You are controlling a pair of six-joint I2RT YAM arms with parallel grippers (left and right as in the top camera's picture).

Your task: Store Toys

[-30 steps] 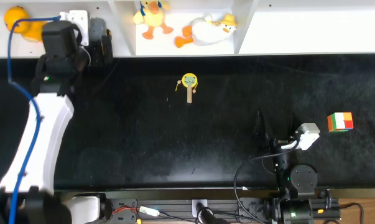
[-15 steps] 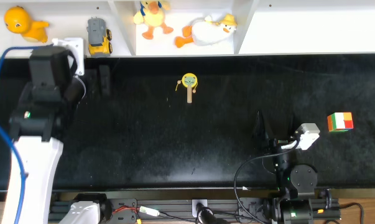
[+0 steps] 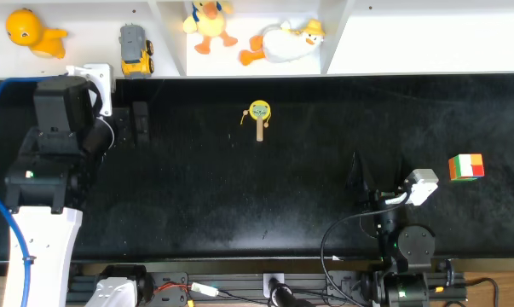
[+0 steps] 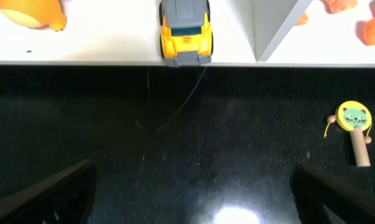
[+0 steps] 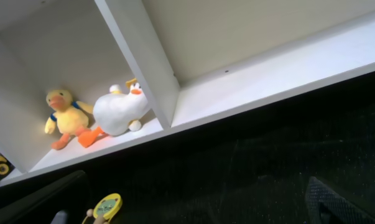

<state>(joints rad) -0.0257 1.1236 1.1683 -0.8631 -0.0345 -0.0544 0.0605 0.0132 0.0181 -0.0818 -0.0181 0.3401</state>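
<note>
Toy truck [image 3: 133, 49] sitting on the shelf [image 3: 410, 51].
Top view: the toy truck is resting in the shelf's left bay. Left wrist view: left jaws are gaping apart before the shelf. Right wrist view: right jaws are standing wide apart.

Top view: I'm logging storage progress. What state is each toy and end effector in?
Truck: shelved, left compartment.
Orange duck: shelved, left compartment.
Yellow duck: shelved, middle compartment.
White goose: shelved, middle compartment.
Rattle: on table, unstored.
Cube: on table, unstored.
Left end effector: open, empty.
Right end effector: open, empty.
</note>
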